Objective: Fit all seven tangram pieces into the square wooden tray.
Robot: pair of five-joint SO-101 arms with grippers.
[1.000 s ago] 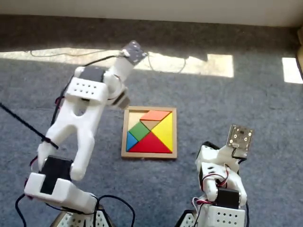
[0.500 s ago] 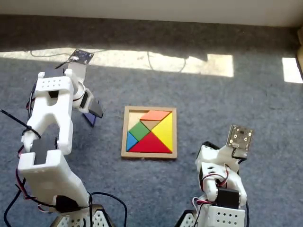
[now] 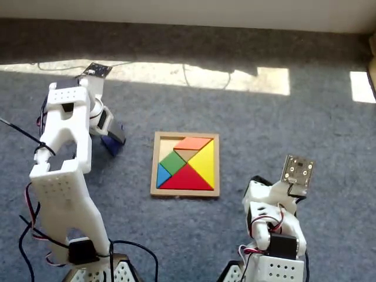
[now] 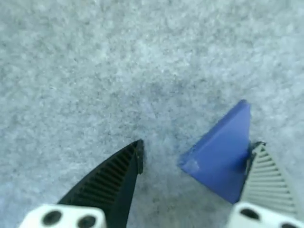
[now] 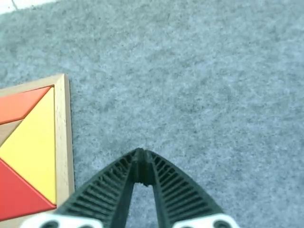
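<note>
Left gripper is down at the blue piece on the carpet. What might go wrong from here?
1. The blue piece sits off-centre in the open left gripper, against its pale finger; closing may catch only a corner and let it twist.
2. The bare patch in the tray is small; a skewed piece might ride up on the rim.
</note>
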